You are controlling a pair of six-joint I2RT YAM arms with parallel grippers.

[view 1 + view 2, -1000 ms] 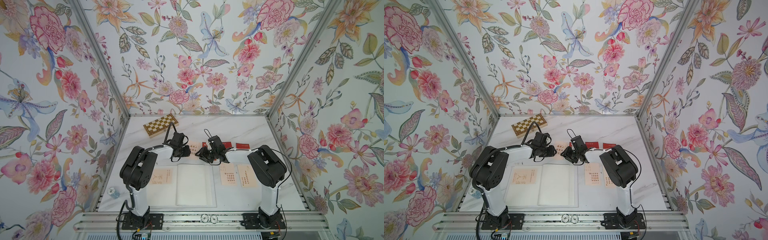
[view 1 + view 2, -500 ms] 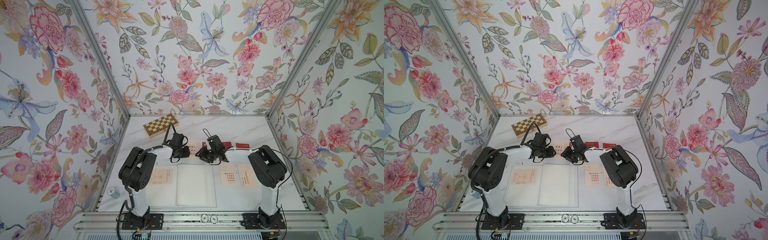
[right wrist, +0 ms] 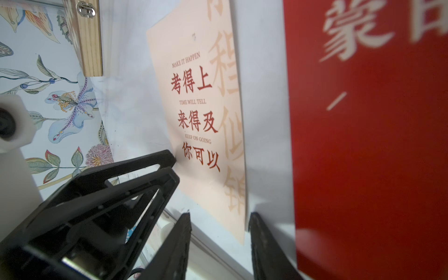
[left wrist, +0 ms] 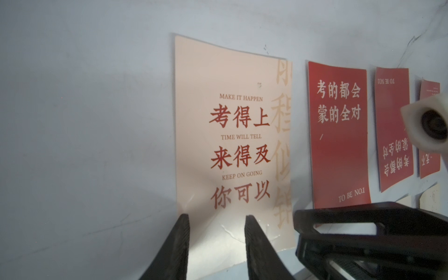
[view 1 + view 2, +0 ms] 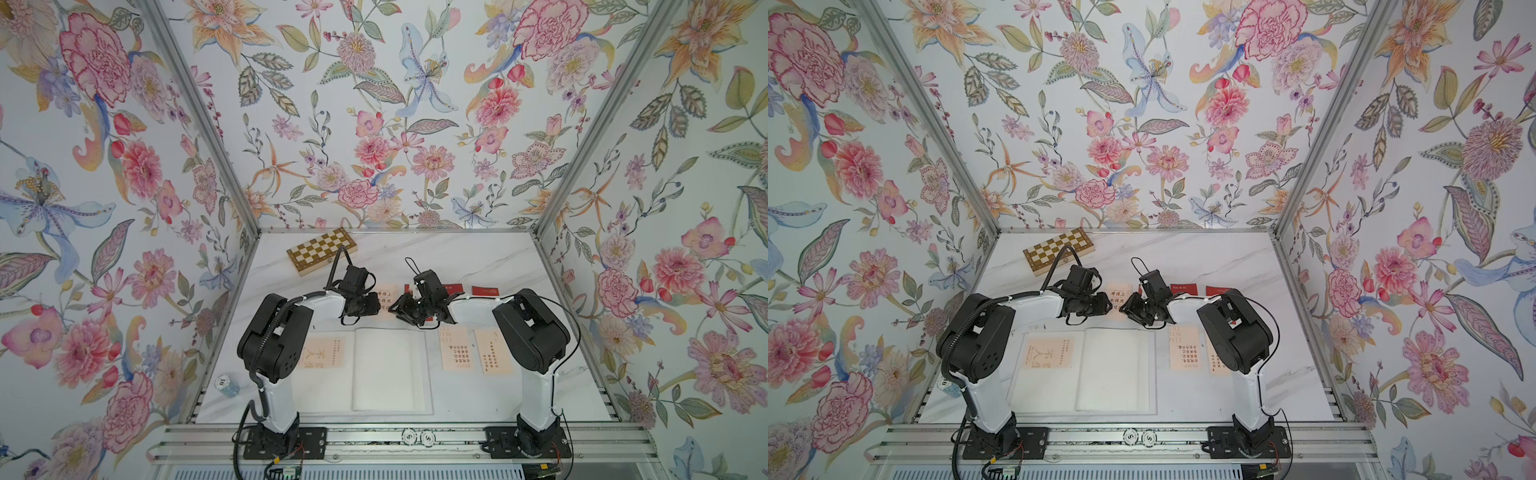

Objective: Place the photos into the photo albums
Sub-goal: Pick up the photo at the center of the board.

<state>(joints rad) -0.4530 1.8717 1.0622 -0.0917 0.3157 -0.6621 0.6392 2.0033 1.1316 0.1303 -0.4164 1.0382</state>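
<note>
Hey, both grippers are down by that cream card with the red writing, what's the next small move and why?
Probably close the right gripper on the corner of the cream card nearest it. In the right wrist view its open jaws flank that corner. The left gripper, also open and empty, sits at the card's edge, and the photo album lies open.

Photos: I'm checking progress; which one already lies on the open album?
The cream photo on the album's left page; all the others lie on the table.
</note>
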